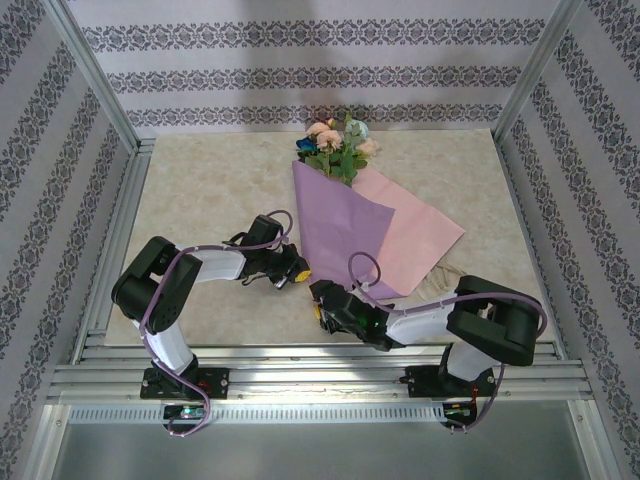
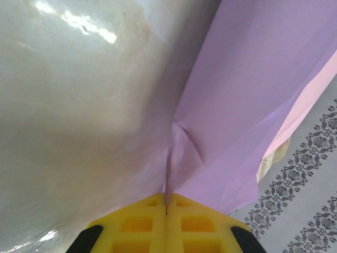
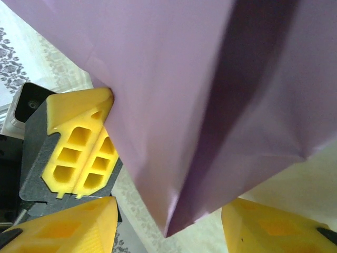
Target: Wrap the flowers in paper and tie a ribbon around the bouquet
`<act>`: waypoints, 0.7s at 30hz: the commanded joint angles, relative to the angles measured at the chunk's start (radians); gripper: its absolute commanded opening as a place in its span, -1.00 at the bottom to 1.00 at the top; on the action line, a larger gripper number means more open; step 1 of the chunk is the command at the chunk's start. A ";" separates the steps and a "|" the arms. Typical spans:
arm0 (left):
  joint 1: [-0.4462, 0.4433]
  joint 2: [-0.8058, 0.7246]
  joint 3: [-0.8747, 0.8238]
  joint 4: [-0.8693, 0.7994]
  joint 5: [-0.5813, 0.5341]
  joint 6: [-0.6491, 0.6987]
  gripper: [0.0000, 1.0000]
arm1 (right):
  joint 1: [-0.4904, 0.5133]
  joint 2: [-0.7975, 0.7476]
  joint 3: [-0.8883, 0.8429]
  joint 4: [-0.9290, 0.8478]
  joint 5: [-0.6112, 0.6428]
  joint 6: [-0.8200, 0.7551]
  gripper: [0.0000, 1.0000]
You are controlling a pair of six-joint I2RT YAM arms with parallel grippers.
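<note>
The flowers [image 1: 338,145] lie at the back of the table, their stems under the folded paper [image 1: 340,225]. The paper is lilac on top, with a pink flap [image 1: 418,235] spread to the right, and it ends in a wide edge near the arms. My left gripper [image 1: 296,275] is shut on the paper's left edge, and a thin crease of lilac sheet [image 2: 237,105] is pinched between the yellow fingers [image 2: 137,224]. My right gripper [image 3: 171,232] stands open, its fingers [image 3: 68,226] on either side of a corner of the paper without touching it. A pale cream strand, likely the ribbon [image 1: 438,286], lies by the pink flap.
The marble-patterned tabletop [image 1: 200,200] is walled by patterned panels and aluminium posts [image 1: 100,80]. Purple cables loop over both arms [image 1: 365,265]. In the right wrist view the left gripper's yellow fingers [image 3: 79,147] press against the paper close by.
</note>
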State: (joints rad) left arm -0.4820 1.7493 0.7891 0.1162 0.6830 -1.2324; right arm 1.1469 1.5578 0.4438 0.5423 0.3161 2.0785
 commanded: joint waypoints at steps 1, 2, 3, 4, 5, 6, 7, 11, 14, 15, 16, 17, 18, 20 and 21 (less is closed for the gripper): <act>0.018 -0.033 0.012 -0.002 0.034 0.002 -1.00 | 0.031 0.026 -0.022 0.063 0.168 0.280 0.09; 0.020 -0.033 0.012 0.002 0.039 0.001 -1.00 | 0.036 0.033 -0.022 0.071 0.186 0.285 0.09; 0.022 -0.032 0.012 0.001 0.042 0.003 -1.00 | 0.040 0.041 -0.020 0.078 0.204 0.292 0.08; 0.023 -0.033 0.014 -0.003 0.045 0.007 -1.00 | 0.042 0.048 -0.019 0.083 0.217 0.295 0.07; 0.024 -0.033 0.014 -0.006 0.048 0.011 -1.00 | 0.042 0.058 -0.020 0.092 0.233 0.299 0.04; 0.028 -0.034 0.013 -0.007 0.052 0.013 -1.00 | 0.043 0.067 -0.020 0.102 0.249 0.303 0.00; 0.028 -0.036 0.009 -0.007 0.052 0.014 -1.00 | 0.043 0.079 -0.023 0.114 0.267 0.308 -0.04; 0.036 -0.036 0.006 -0.012 0.062 0.020 -1.00 | 0.043 0.144 -0.027 0.199 0.314 0.332 -0.32; 0.039 -0.037 0.008 -0.015 0.067 0.024 -1.00 | 0.045 0.190 -0.024 0.293 0.327 0.339 -0.42; 0.039 -0.037 0.009 -0.016 0.068 0.024 -1.00 | 0.050 0.195 -0.020 0.305 0.333 0.339 -0.45; 0.040 -0.038 0.009 -0.016 0.068 0.025 -1.00 | 0.055 0.194 -0.015 0.300 0.336 0.341 -0.46; 0.043 -0.036 0.009 -0.017 0.068 0.025 -1.00 | 0.060 0.191 -0.007 0.288 0.335 0.342 -0.47; 0.044 -0.034 0.009 -0.018 0.070 0.027 -1.00 | 0.063 0.190 -0.001 0.278 0.333 0.342 -0.51; 0.047 -0.034 0.010 -0.021 0.069 0.029 -1.00 | 0.067 0.190 0.000 0.273 0.337 0.342 -0.71; 0.050 -0.035 0.009 -0.027 0.067 0.034 -1.00 | 0.070 0.188 -0.003 0.268 0.341 0.347 -0.82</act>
State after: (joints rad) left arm -0.4446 1.7416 0.7891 0.1150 0.7265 -1.2308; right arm 1.2026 1.7363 0.4328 0.7906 0.5976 2.0960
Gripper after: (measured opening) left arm 0.045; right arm 0.128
